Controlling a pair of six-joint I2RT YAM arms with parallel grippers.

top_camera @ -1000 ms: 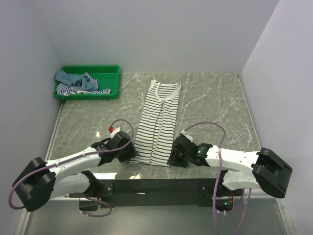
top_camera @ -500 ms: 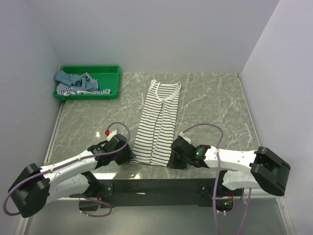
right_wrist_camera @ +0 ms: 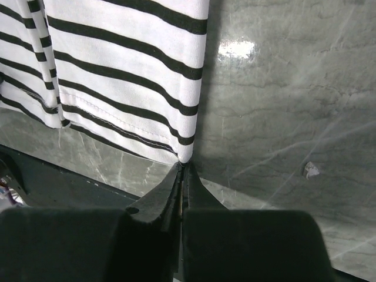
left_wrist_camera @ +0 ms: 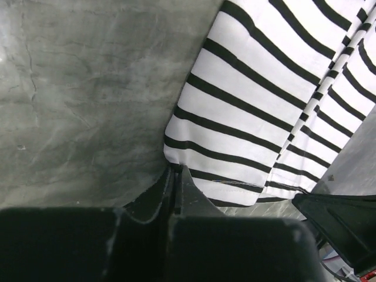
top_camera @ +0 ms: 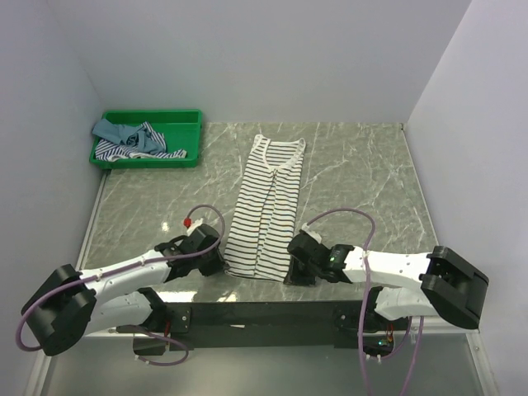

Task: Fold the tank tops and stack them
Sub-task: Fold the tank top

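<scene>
We take the green tray as our landmark; it sits at the far left corner of the grey marbled table. Inside it lie two of the tank tops in a loose heap: the dusty teal-blue tank top bunched toward its left end, and the blue-and-white striped tank top crumpled just beside and partly under it. The white tank top with black stripes is outside the tray, well apart from it to the right, laid out flat on the table as a long narrow strip with both side edges folded in so they meet along the middle. Its neckline end lies about level with the tray, and its hem end is the one farthest from the tray, toward the arm bases. Both grippers are down at that hem end. The left gripper is at the hem corner on the tray's side; in the left wrist view its fingers are pressed together, pinching that corner of the striped cloth. The right gripper is at the hem corner away from the tray; in the right wrist view its fingers are likewise closed tight on the very tip of the corner. The cloth between the two grips lies flat on the table.
</scene>
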